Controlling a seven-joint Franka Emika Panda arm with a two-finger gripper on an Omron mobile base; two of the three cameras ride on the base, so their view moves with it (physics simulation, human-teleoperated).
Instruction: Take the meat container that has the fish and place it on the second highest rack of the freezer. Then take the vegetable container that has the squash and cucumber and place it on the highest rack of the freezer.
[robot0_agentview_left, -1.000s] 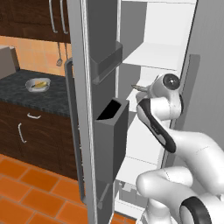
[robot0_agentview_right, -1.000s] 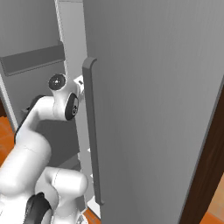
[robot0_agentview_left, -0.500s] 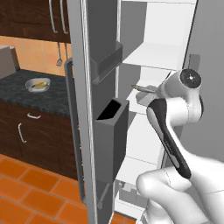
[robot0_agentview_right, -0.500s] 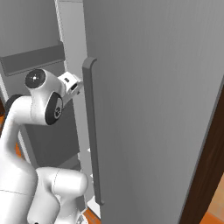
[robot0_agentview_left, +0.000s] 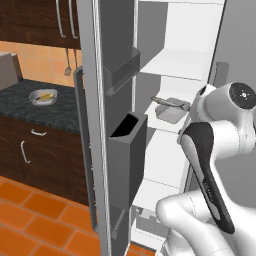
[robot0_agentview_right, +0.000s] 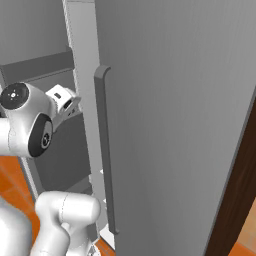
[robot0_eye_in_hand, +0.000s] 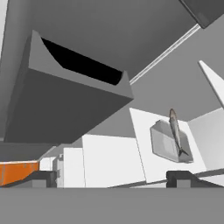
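Observation:
The meat container (robot0_agentview_left: 171, 112) is a grey tray with the slim silver fish (robot0_agentview_left: 167, 102) across it. It rests on a white rack (robot0_agentview_left: 162, 134) inside the open freezer (robot0_agentview_left: 200, 30), one level below the upper rack (robot0_agentview_left: 181, 63). In the hand view the tray (robot0_eye_in_hand: 165, 143) and fish (robot0_eye_in_hand: 175, 129) lie ahead to the right. My gripper (robot0_eye_in_hand: 113, 179) is open, with nothing between its fingertips (robot0_eye_in_hand: 183, 176), a short way back from the tray. The vegetable container (robot0_agentview_left: 43, 96), a bowl with the yellow-orange squash, stands on the dark counter at the left; I cannot make out the cucumber.
The freezer door (robot0_agentview_left: 107, 125) stands open to the left, its boxy bins (robot0_agentview_left: 127, 150) jutting toward the shelves, close to my hand (robot0_eye_in_hand: 65, 100). A closed grey door with a long bar handle (robot0_agentview_right: 102, 150) flanks the right. Dark wood cupboards (robot0_agentview_left: 30, 150) sit below the counter.
My arm has swung to the right, drawing the open hand back from the tray. The fish tray has stayed on its rack.

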